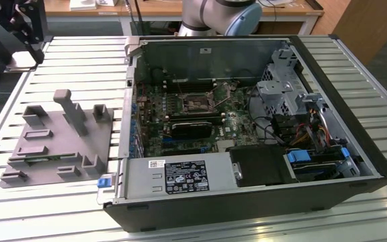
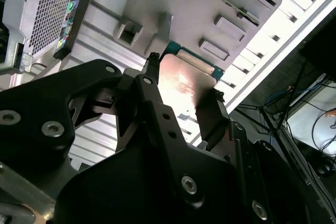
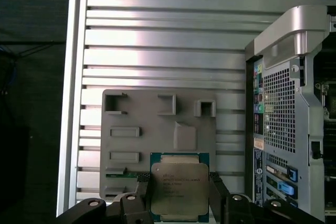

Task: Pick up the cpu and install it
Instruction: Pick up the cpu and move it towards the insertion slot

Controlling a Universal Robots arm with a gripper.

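Note:
My gripper (image 3: 180,195) is shut on the cpu (image 3: 180,187), a thin square chip with a silvery-grey metal top and a green rim, held by two opposite edges between the black fingers (image 3: 143,192). In the second wrist view the cpu (image 2: 184,82) sits between the same fingers (image 2: 212,116). It hangs in the air above the grey plastic fixture (image 3: 157,129). In the exterior view the gripper (image 1: 24,54) and cpu (image 1: 22,61) are at the far left, above the table and away from the open computer case (image 1: 247,126). The motherboard's processor socket (image 1: 197,105) lies in the case's middle.
The grey fixture (image 1: 59,146) with upright posts lies on the slatted metal table (image 1: 79,65), at the exterior view's left of the case. Inside the case are a black module (image 1: 193,128), a drive cage (image 1: 281,85), cables and a power supply (image 1: 180,176). The arm's base (image 1: 220,17) stands behind the case.

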